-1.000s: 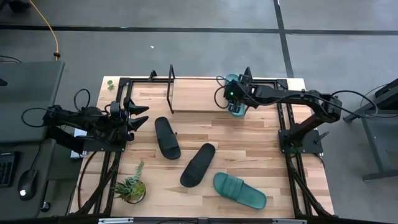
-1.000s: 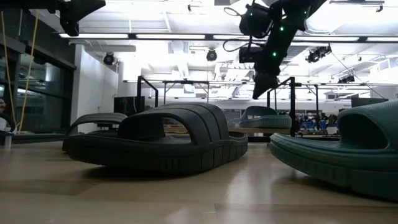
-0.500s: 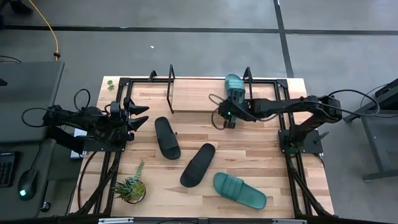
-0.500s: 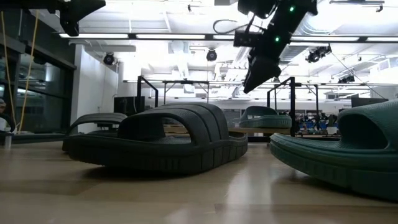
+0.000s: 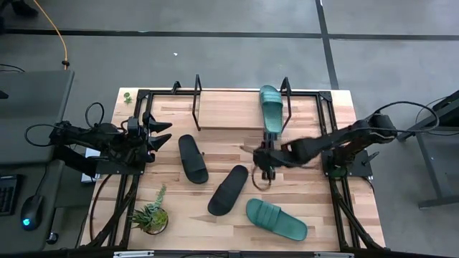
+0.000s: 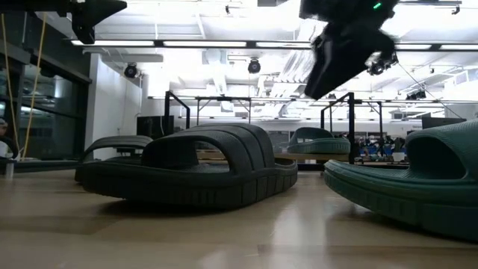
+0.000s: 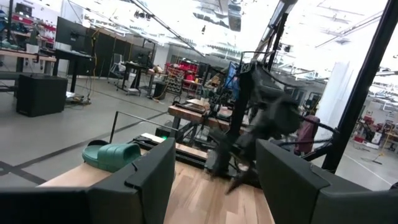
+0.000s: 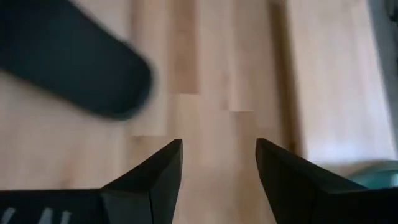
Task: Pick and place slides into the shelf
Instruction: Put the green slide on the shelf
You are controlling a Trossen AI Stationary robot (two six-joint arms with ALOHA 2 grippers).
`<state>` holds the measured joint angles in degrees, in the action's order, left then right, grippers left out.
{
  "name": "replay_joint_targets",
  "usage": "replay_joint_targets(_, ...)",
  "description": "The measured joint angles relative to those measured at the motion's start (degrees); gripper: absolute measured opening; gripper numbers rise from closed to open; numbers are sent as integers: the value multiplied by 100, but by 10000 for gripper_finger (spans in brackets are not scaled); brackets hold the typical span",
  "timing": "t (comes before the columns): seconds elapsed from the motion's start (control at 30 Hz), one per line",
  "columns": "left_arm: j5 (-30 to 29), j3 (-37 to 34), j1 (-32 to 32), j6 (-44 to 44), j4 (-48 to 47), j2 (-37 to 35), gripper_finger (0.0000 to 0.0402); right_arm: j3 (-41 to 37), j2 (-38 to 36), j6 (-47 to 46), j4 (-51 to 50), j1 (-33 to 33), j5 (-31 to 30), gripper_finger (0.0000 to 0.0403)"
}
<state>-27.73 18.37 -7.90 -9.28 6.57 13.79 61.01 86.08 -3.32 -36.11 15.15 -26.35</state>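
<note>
One teal slide [image 5: 271, 107] lies on the shelf board [image 5: 229, 113], close to the right black wire bracket [image 5: 287, 92]. It also shows in the low view [image 6: 317, 140] and the left wrist view [image 7: 115, 155]. Two black slides [image 5: 192, 158] [image 5: 228, 190] and a second teal slide [image 5: 276, 219] lie flat on the tabletop. My right gripper [image 5: 262, 168] hangs open and empty above the table, between the shelf and the nearer black slide [image 8: 74, 62]. My left gripper [image 5: 161, 132] is open and empty at the table's left side.
A small potted plant [image 5: 150, 215] stands at the near left corner. Black metal frames [image 5: 331, 154] run along both sides of the table. Bare wood lies under my right gripper [image 8: 217, 162].
My right gripper has drawn away from the teal slide on the shelf and swept toward the table's near edge, now over the middle of the table. The teal slide stays lying on the shelf board.
</note>
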Motion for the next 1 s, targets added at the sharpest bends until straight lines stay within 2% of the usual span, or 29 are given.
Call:
replay_joint_targets(0.2, 0, 0, 0, 0, -35, 2, 207, 0, 0, -740, -105, 965, -35, 195)
replay_joint_targets(0.67, 0, 0, 1, -2, -31, 1, 207, 0, 175, -2214, -115, 3070, -820, 195)
replay_joint_targets(1.0, -39, 0, 2, -2, 4, 2, 207, 0, 889, -2882, -113, 3977, -1441, 195)
